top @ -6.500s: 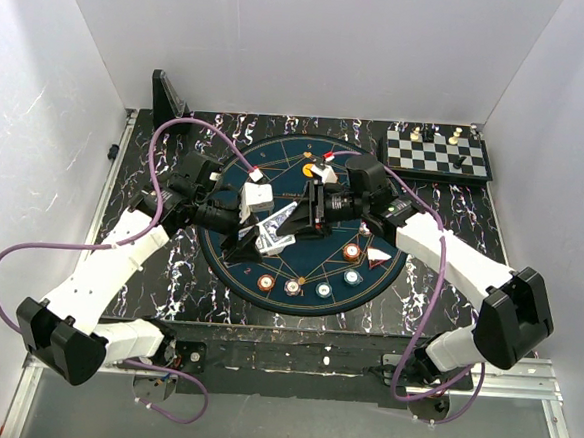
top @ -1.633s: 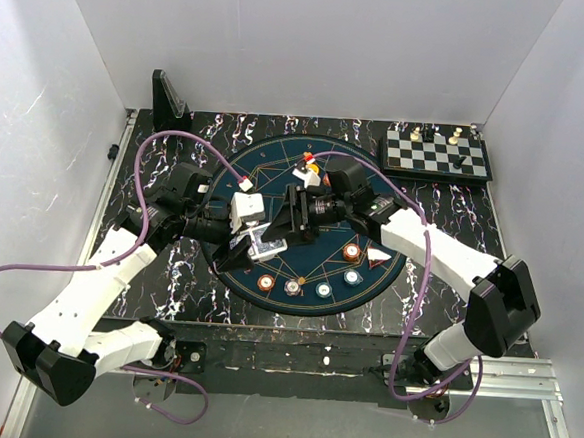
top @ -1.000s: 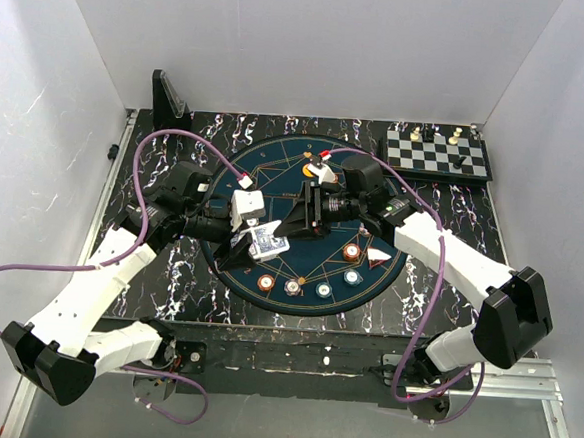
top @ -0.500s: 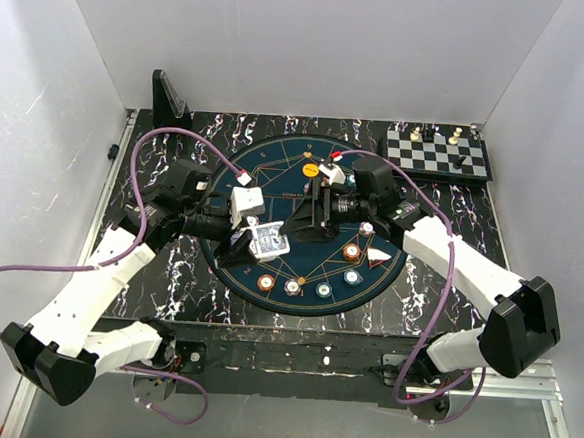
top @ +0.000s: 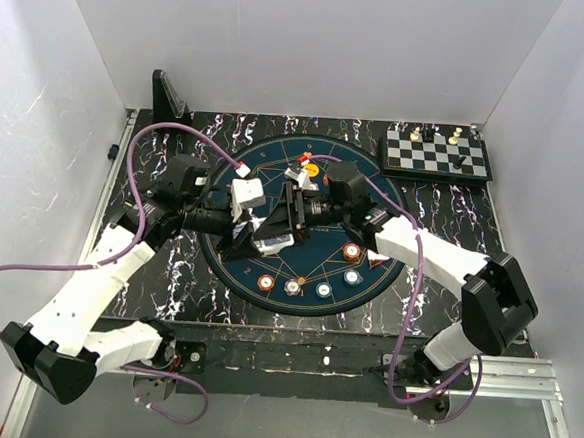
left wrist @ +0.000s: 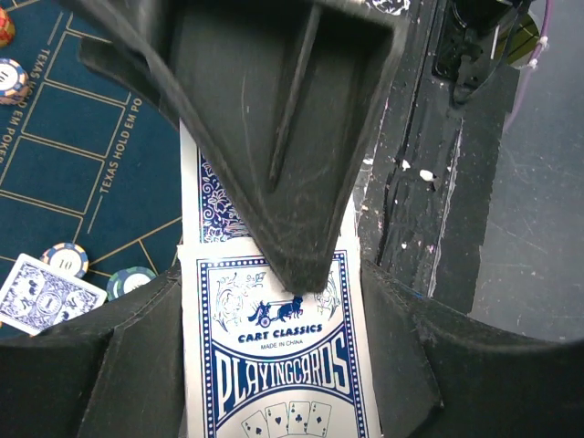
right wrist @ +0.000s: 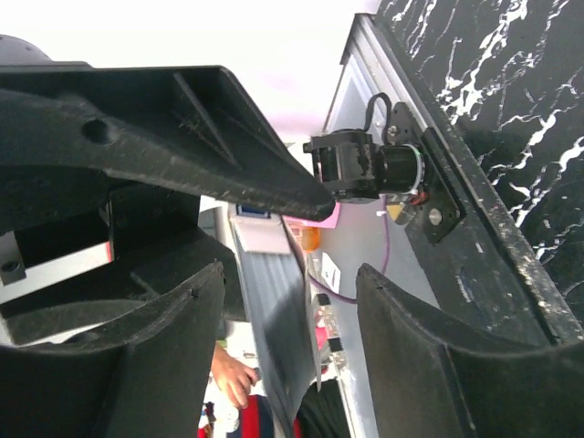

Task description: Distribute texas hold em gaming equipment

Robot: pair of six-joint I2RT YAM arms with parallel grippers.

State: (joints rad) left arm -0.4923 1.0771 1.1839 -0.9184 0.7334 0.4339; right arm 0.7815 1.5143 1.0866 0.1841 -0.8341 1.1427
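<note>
Left gripper [left wrist: 297,301] is clamped on blue-and-white playing-card pack [left wrist: 283,356], printed "Cart Classics". Pack is held above near-left part of round dark-blue mat [top: 266,167]. Right gripper [right wrist: 297,269] is pointed at pack from mat centre, jaws spread wide. Pale slab is seen edge-on between them; contact cannot be told. Row of chips [top: 293,286] is laid along mat's near edge. Orange chip [top: 351,251] and loose card [top: 378,255] are laid by mat's right edge. Chessboard [top: 437,154] is set beyond mat's far right.
</note>
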